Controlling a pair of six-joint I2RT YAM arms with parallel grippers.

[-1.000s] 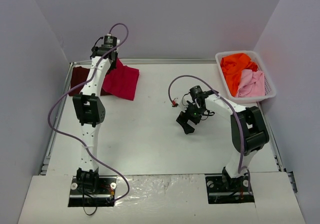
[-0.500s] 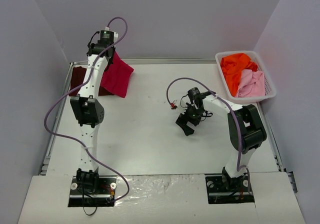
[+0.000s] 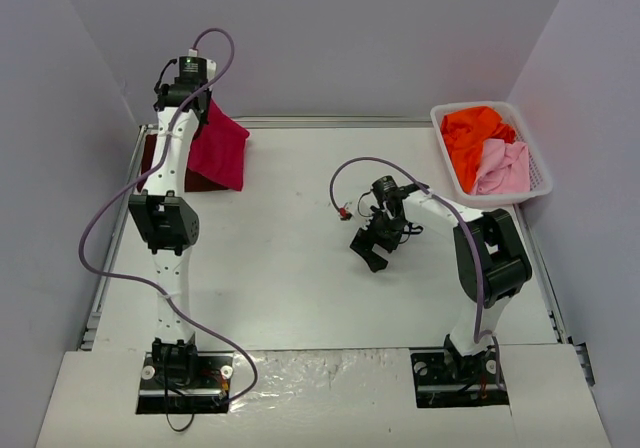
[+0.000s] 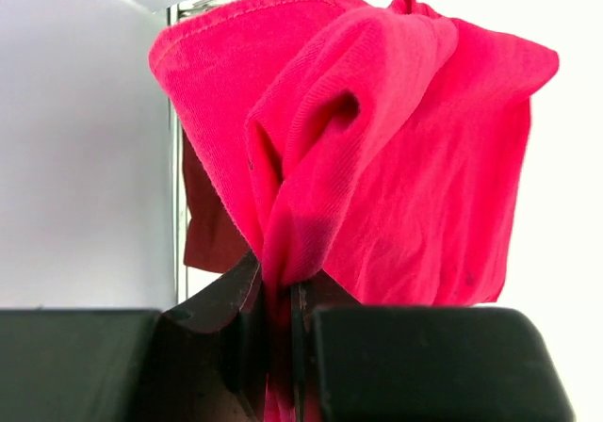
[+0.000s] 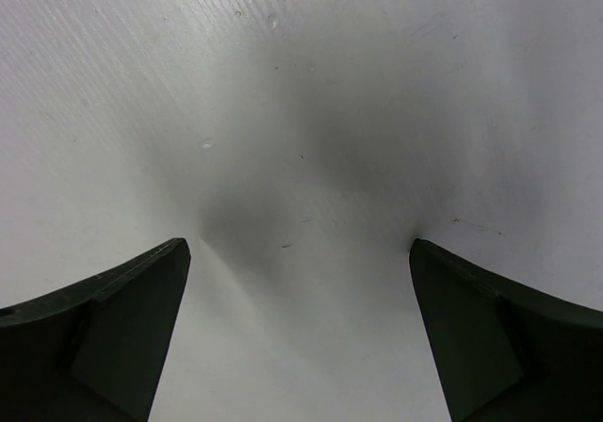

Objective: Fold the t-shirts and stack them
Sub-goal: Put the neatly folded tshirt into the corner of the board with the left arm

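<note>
The left tool (image 4: 292,301) is clamping a bunched fold of the crimson t-shirt (image 4: 424,158), which is dangling just above the maroon t-shirt (image 3: 149,150) on the table (image 3: 280,288). The pinch is catching little cloth (a narrow gather), so the shirt is risking slipping free or landing askew, off the maroon one and toward the table edges running just beside it. The right tool (image 3: 372,248), jaws spread wide and empty, is hovering well apart from the maroon t-shirt, with open table lying between.
</note>
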